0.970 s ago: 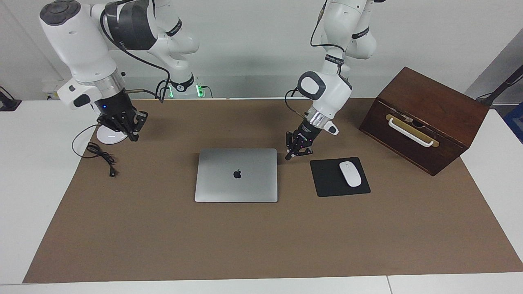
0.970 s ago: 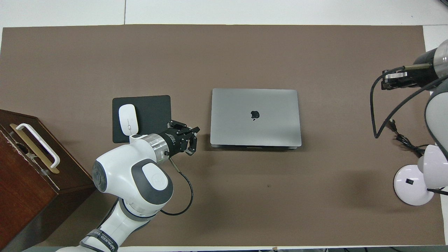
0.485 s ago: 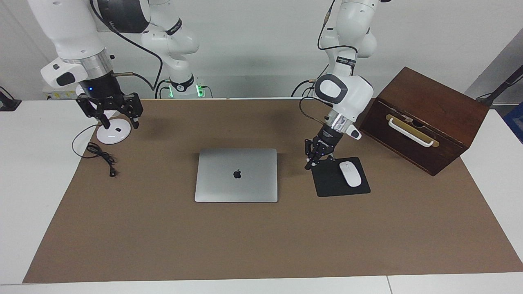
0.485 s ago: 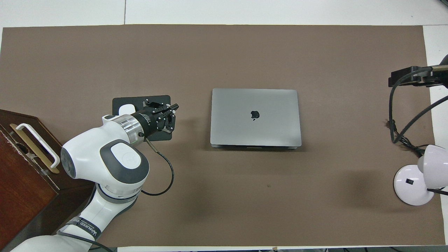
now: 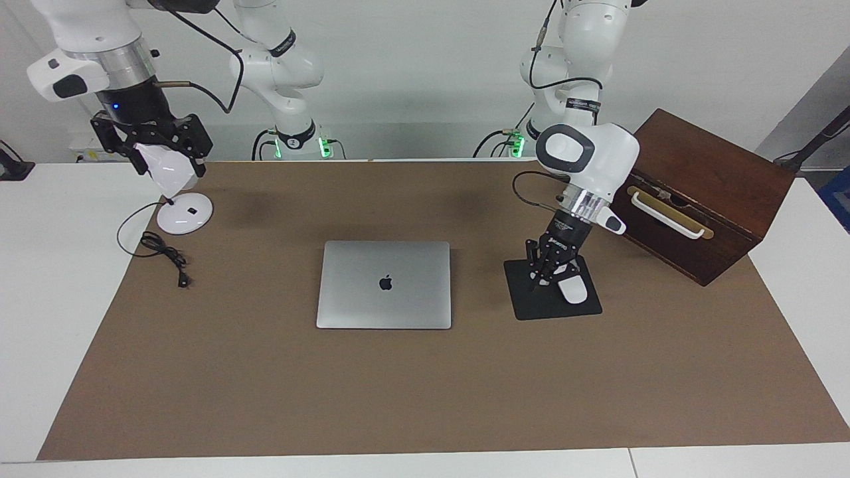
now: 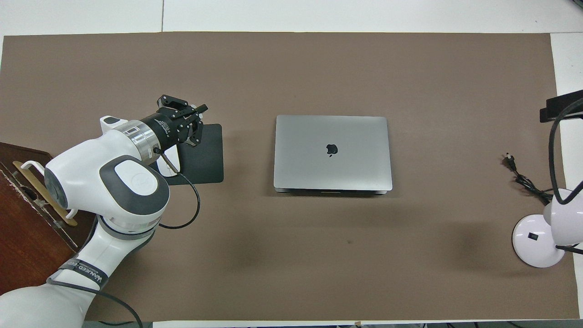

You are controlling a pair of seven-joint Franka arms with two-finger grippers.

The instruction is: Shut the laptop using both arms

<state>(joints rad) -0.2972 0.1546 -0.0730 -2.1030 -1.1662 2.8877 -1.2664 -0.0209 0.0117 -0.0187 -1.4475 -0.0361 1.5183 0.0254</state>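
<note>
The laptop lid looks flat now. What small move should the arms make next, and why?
Probably nothing more on the laptop: its lid lies flat and shut, untouched. I would lift the left tool off the mouse pad, clear of the mouse. The right tool hangs by the lamp.

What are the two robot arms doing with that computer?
Nothing right now. The laptop lies shut in the middle of the table, and neither arm touches it. The left gripper, shut, hangs over the mouse pad by the mouse. The right gripper is open, up above the lamp at its end of the table.
</note>
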